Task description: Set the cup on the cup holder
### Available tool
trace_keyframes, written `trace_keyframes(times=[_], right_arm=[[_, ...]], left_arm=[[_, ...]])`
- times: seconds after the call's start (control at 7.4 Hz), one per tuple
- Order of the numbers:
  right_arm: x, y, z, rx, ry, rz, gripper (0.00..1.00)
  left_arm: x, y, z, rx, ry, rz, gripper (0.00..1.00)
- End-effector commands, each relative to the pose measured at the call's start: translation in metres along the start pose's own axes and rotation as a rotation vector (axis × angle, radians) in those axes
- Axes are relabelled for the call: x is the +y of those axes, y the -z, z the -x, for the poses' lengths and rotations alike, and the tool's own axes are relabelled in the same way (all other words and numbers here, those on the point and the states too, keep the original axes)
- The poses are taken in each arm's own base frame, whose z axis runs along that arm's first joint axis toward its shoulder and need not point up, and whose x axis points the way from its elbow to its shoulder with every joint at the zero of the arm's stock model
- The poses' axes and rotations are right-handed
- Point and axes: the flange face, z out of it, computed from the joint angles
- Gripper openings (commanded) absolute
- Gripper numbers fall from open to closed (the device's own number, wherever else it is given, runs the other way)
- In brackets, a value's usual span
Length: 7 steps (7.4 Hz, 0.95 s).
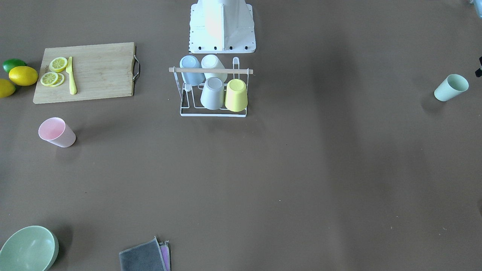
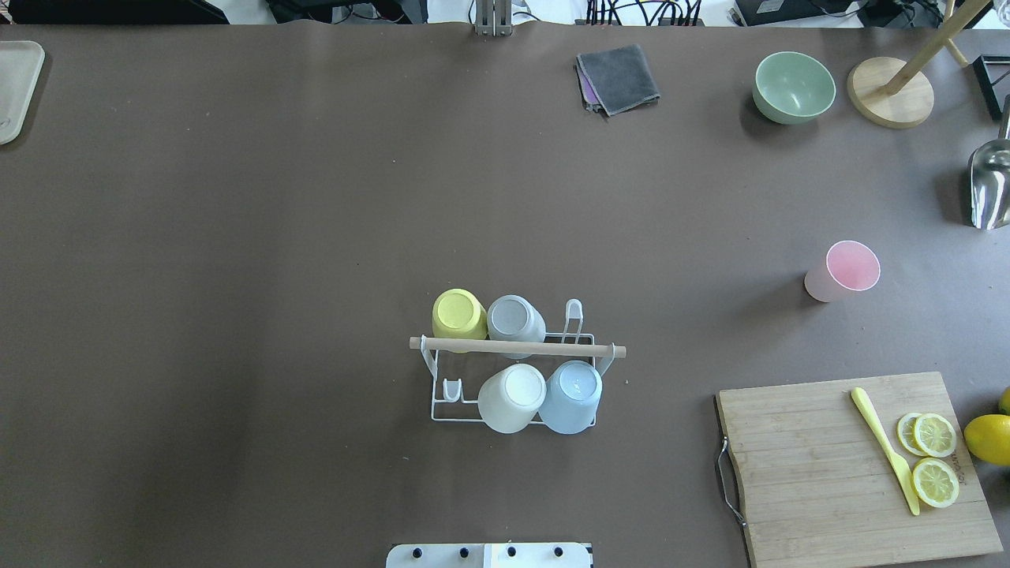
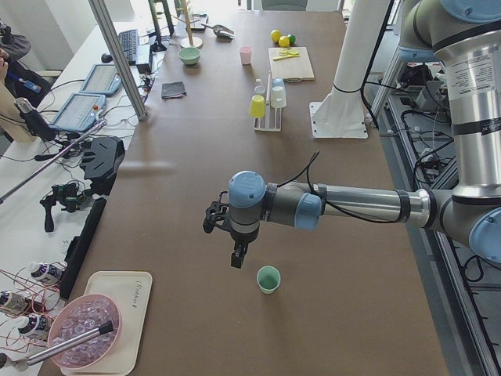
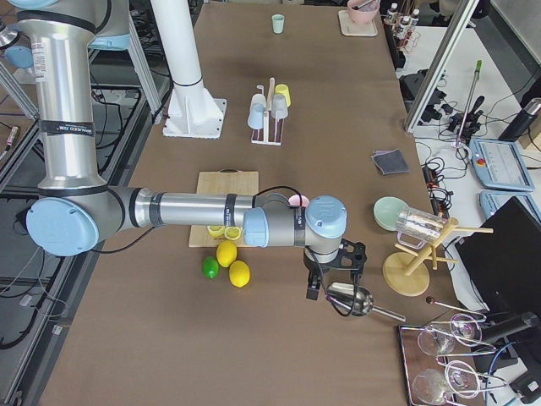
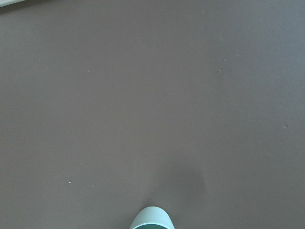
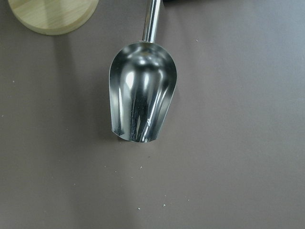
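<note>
Cup (image 5: 151, 218) cropped by left wrist view's lower edge.

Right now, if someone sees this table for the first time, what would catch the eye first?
The white cup holder, just in front of the robot's base, carries four upside-down cups: yellow, grey, white and blue. Two loose cups stand upright away from it: a pink cup on the robot's right and a mint cup far to its left.

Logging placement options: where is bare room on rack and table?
On the rack, two prongs are free: one beside the grey cup, one beside the white cup. The table is bare between rack and cloth. Crowded around the board and lemons.
</note>
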Motion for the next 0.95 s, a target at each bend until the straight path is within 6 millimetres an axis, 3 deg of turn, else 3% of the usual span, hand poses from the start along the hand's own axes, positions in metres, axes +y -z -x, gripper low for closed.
trace_keyframes(times=[0.0,0.14,0.27,0.41,0.68,0.81], right_arm=[[-0.005,-0.012,0.019,0.074,0.067,-0.008,1.0],[-0.007,-0.011,0.042,0.112,0.117,-0.025,1.0],[-0.007,0.004,0.059,0.105,0.138,-0.052,1.0],[-0.001,0.009,0.069,0.094,0.154,-0.057,1.0],[0.01,-0.009,0.109,0.097,0.211,-0.001,1.0],[0.018,-0.018,0.131,0.115,0.25,0.037,1.0]], left_arm=[[-0.026,-0.024,-0.049,-0.035,-0.156,0.048,0.99],[-0.031,-0.033,-0.072,-0.093,-0.225,0.07,0.99],[-0.031,-0.05,-0.089,-0.091,-0.268,0.113,0.99],[-0.027,-0.071,-0.096,-0.151,-0.34,0.215,0.99],[-0.065,-0.06,-0.096,-0.332,-0.533,0.418,0.99],[-0.077,-0.065,-0.103,-0.392,-0.637,0.555,0.99]])
